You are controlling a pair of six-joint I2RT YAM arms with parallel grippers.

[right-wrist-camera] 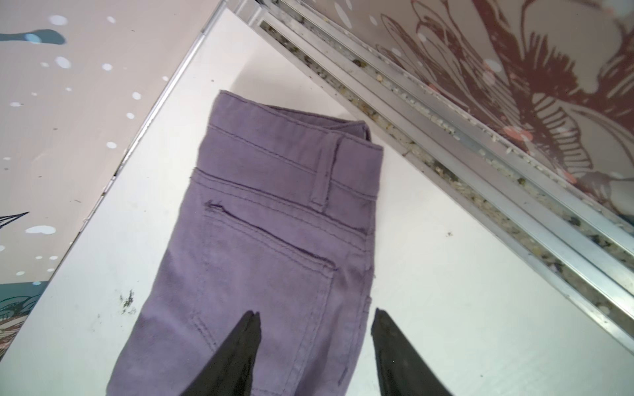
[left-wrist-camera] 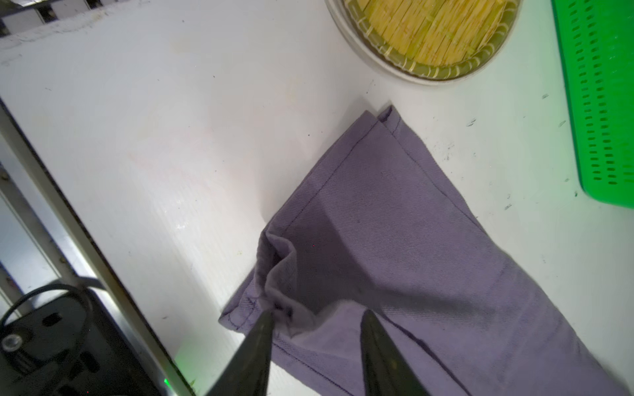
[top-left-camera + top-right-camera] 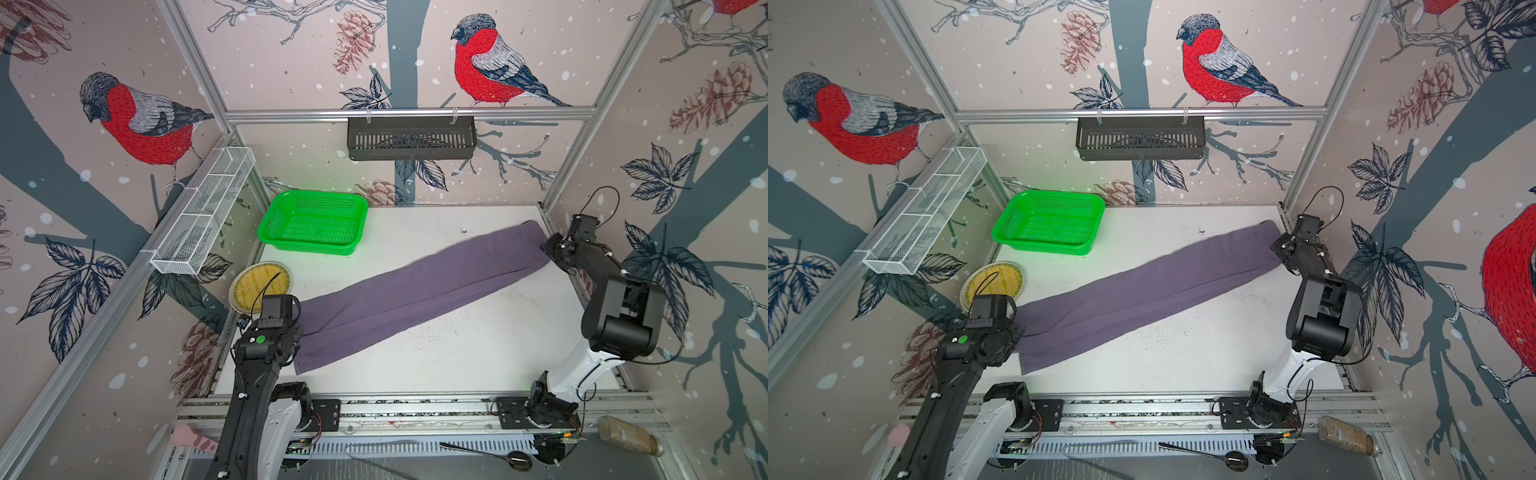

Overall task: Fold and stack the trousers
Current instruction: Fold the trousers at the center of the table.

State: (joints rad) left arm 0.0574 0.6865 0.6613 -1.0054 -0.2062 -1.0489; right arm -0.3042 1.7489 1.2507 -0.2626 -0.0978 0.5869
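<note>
The trousers (image 3: 419, 291) lie flat on the white counter (image 3: 457, 353) as one long, narrow strip, the legs laid one upon the other. In both top views they run slantwise, from close to the near left corner up to the far right corner (image 3: 1142, 291).

My left claw (image 2: 319, 313) hangs over the leg end, its two prongs standing apart with nothing pinched between them. The purple cloth (image 2: 394, 240) lies beneath them, and one prong tip sits just at a small rumple where the hems (image 2: 343, 161) have bunched up. The rest of that end lies smooth, close to the counter's left edge.

My right claw (image 1: 315, 312) is at the other end, and it too stands apart and holds nothing. One prong is over the cloth (image 1: 274, 240) and the other is over bare counter just beside the strip's long edge. Ahead of it I see the back pocket (image 1: 267, 260), a belt loop (image 1: 326, 171) and the waistband (image 1: 274, 151), which lies near the counter's right edge at the far corner.

A green basket (image 3: 313, 222) sits in the far left corner, apart from the trousers. A round bamboo-lined plate (image 3: 261, 286) rests at the left edge between the basket and the leg end, near the hems but not touching them (image 2: 429, 34).
</note>
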